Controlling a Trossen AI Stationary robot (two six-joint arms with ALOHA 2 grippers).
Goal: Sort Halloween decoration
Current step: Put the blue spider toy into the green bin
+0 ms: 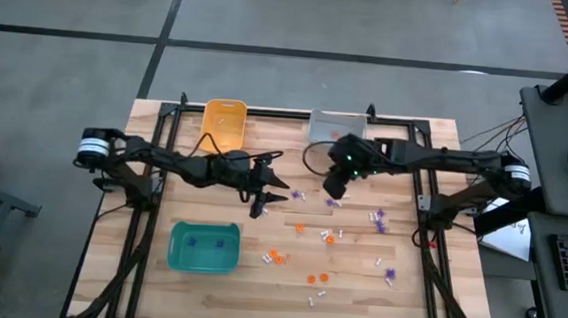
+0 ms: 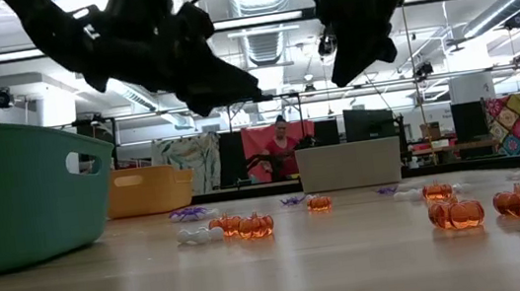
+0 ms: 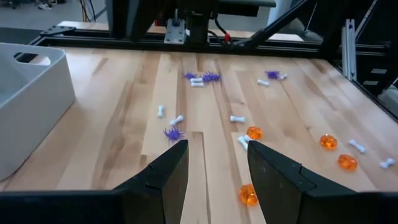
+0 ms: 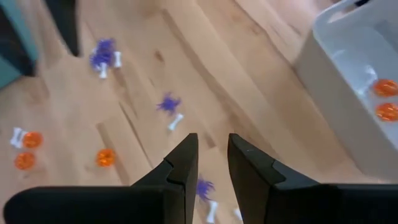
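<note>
1. Trinkets for Halloween lie scattered over the wooden table [image 1: 405, 288], most of them on the side of the teal bin [image 1: 204, 248] that faces my right arm.
2. Orange pumpkins [image 2: 255, 226] are small, ribbed, glossy and see-through; several sit near the teal bin, others farther out towards the table's right edge.
3. Purple spiky ones [image 3: 174, 132] look like little spiders with thin legs, dotted farther from the teal bin than the nearest pumpkins.
4. White bones [image 3: 237, 119] are tiny and knobbed at both ends, mixed in among the other two colours.
5. Two purple pieces [image 1: 207, 242] lie inside the teal bin, and two orange ones [image 4: 385, 99] show in the grey bin [image 1: 332, 128], which stands at the table's far edge, well away from the teal bin.
6. Beside the grey bin, straight beyond the teal bin, stands the orange-yellow bin [image 1: 222, 123].
7. My left gripper [image 3: 214, 162] hangs above the table just beyond the teal bin, fingers apart and holding nothing.
8. My right gripper [image 4: 212, 158] hangs off the table nearer the grey bin, fingers a narrow gap apart, nothing between them.
</note>
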